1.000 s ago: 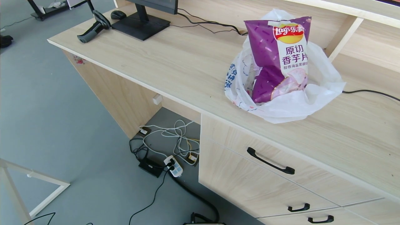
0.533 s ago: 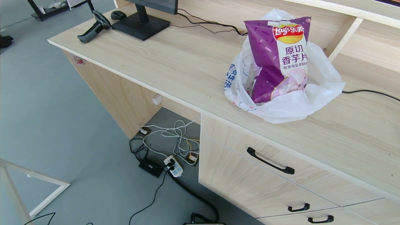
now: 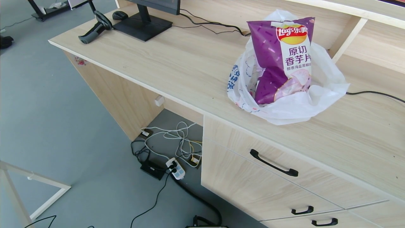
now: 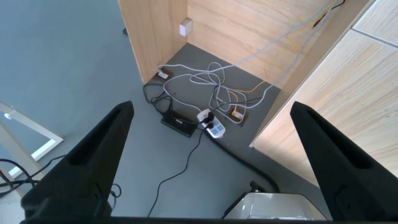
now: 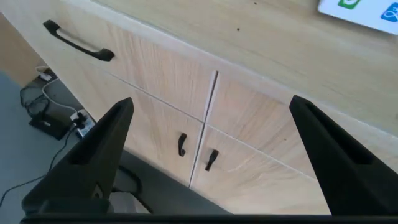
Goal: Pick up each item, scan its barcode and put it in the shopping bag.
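A purple chips bag [image 3: 281, 57] stands upright inside the white plastic shopping bag [image 3: 303, 104] on the wooden counter [image 3: 177, 66]. A black handheld barcode scanner [image 3: 95, 28] lies at the counter's far left corner. My left gripper [image 4: 211, 107] is open with nothing between its fingers, hanging over the grey floor and the cables under the counter. My right gripper [image 5: 211, 101] is also open and holds nothing, in front of the drawer fronts below the counter edge. A white item with green and blue print [image 5: 367, 9] lies on the counter top.
A monitor stand [image 3: 142, 22] and a mouse [image 3: 119, 14] sit beside the scanner. Black cables [image 3: 215, 27] run along the counter's back. Drawers with black handles [image 3: 273, 164] are below the bag. A power strip [image 3: 175, 167] and tangled cords lie on the floor.
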